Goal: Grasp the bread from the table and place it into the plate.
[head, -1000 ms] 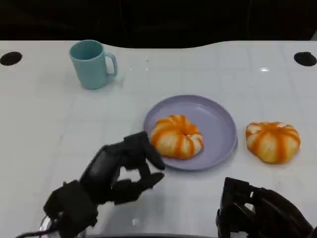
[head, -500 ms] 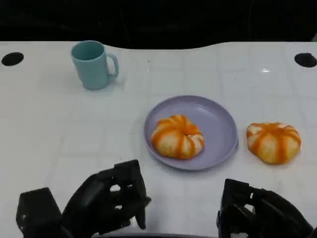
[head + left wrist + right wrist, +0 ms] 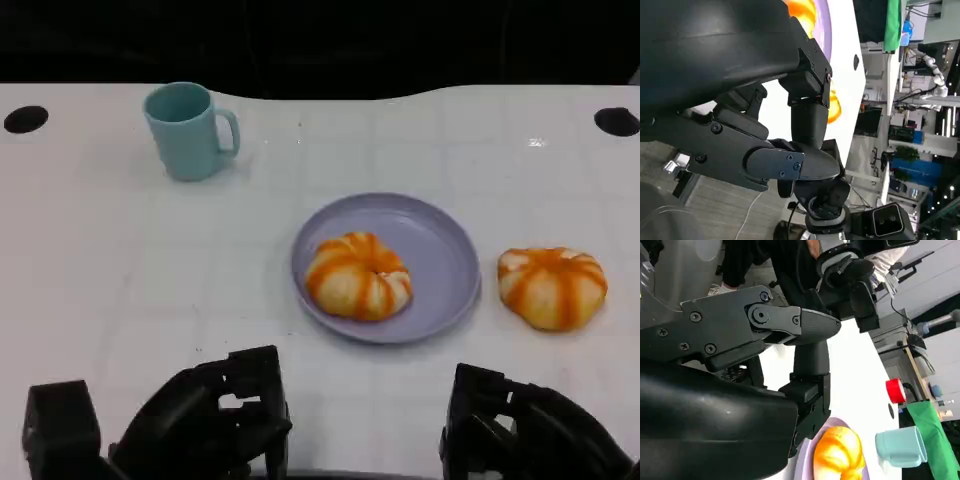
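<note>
Second bread (image 3: 552, 287) on the tabletop (image 3: 120, 270), just right of the plate (image 3: 440, 240) — nearest the right robot hand (image 3: 520, 435), straight ahead of it. Fingers curled in, holding nothing; roundish loaf, no clear long axis.

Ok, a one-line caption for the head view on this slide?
One bread on the purple plate, another bread on the table beside it, both hands low at the near edge.
</note>
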